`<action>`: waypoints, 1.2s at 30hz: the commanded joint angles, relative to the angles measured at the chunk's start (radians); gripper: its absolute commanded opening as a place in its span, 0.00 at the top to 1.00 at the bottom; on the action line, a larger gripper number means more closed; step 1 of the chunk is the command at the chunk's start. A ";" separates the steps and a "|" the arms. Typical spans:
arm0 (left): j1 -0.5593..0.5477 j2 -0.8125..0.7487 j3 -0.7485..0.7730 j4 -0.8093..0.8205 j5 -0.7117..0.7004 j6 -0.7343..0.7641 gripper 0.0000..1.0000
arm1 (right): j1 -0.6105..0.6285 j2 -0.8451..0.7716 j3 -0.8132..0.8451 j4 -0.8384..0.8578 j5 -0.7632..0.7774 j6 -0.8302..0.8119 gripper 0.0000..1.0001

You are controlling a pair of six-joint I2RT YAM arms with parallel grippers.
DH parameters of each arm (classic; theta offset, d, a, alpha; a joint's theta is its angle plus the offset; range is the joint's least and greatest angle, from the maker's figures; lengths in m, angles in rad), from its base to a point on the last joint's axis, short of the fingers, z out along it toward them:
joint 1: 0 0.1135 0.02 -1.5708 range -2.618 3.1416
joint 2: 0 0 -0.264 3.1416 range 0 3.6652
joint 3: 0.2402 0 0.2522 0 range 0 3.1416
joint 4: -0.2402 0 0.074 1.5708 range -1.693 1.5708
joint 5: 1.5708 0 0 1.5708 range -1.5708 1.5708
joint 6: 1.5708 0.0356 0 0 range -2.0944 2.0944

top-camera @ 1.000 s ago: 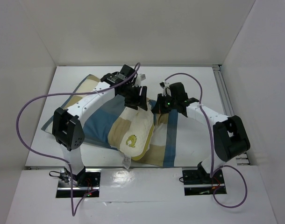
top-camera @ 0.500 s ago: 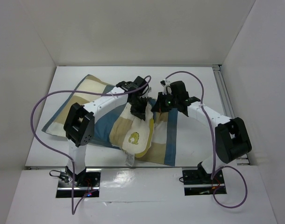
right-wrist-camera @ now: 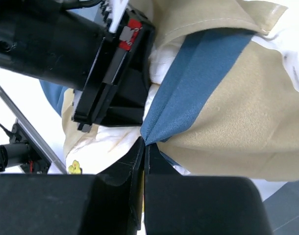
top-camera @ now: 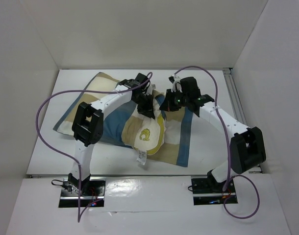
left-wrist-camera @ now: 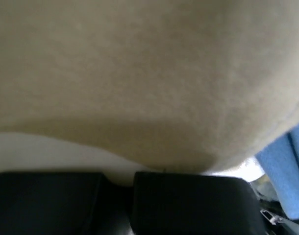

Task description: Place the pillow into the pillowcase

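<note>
Mid-stuffing: my right pincer (right-wrist-camera: 143,143) pinches the pillowcase (right-wrist-camera: 198,73) by its hem, my left pincer (top-camera: 150,110) is pressed together at the pillow (top-camera: 148,136). Next I should push it deeper.

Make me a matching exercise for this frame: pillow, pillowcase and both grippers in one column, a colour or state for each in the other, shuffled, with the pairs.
Column one:
1. the pillow
2. the pillowcase
3. the left gripper
4. the right gripper

Column two:
A. shut, pinching a blue fold of cloth
B. cream, yellow logo showing
C. shut, tan cloth filling its wrist view
D. blue, tan and cream checks

Pairs: 1-B, 2-D, 3-C, 4-A
</note>
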 commanded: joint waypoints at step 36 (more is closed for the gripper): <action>0.104 0.127 0.135 0.072 -0.152 -0.073 1.00 | 0.050 0.018 0.104 0.007 0.147 0.076 0.38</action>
